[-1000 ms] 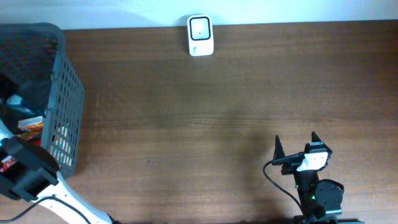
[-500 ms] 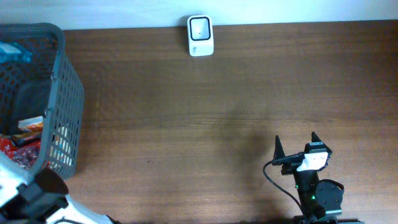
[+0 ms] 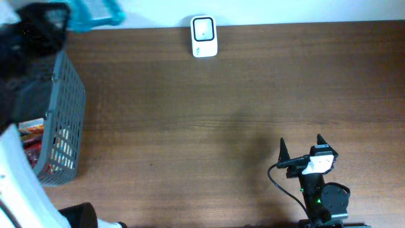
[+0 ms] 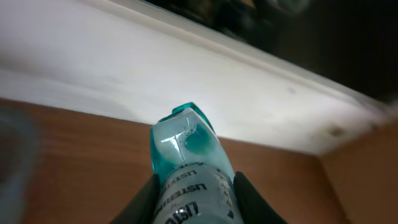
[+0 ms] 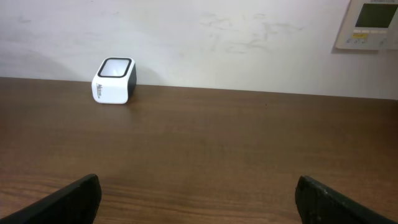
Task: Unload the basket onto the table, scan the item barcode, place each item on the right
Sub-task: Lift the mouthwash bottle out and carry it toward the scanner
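Across the whole overhead view runs the brown wooden table (image 3: 240,107), with a grey mesh basket (image 3: 63,101) at its left end holding a few packets. Over the basket's far corner, at the table's far edge, the teal item (image 3: 95,12) is in the air, blurred. Its long axis lies roughly left to right there, the free end towards the scanner's side. From the left wrist, the teal item (image 4: 186,149) runs straight out from the left gripper (image 4: 194,205), its sealed teal end pointing away at the pale wall (image 4: 186,68). The fingers (image 4: 144,200) are narrowly set and clamp its printed body on both sides. The white scanner (image 3: 204,36) sits at the far edge, well apart from the item. At the near right, the right gripper (image 3: 300,152) has its fingers (image 5: 68,199) spread wide, holding nothing.
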`<state>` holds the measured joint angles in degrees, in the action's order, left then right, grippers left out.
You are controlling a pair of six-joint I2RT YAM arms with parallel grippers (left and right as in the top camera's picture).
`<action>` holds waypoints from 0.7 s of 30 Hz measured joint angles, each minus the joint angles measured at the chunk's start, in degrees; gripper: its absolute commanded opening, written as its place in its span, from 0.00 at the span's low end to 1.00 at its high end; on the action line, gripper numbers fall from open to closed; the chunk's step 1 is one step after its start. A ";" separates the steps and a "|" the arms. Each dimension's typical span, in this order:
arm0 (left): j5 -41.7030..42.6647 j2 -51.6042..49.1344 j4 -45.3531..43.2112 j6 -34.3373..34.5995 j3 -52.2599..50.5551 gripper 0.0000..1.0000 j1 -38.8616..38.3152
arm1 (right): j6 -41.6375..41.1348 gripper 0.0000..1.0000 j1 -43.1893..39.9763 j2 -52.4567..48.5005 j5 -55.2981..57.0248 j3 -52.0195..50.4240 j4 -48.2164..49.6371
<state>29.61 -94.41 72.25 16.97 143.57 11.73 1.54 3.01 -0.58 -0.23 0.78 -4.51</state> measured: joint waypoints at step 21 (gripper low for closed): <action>-14.10 -23.43 0.11 0.00 0.00 0.04 -39.36 | -0.04 0.98 0.00 0.00 0.02 0.00 0.00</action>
<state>15.51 -117.84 72.36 16.97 143.57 -27.64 1.50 3.01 -0.58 -0.21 0.78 -4.51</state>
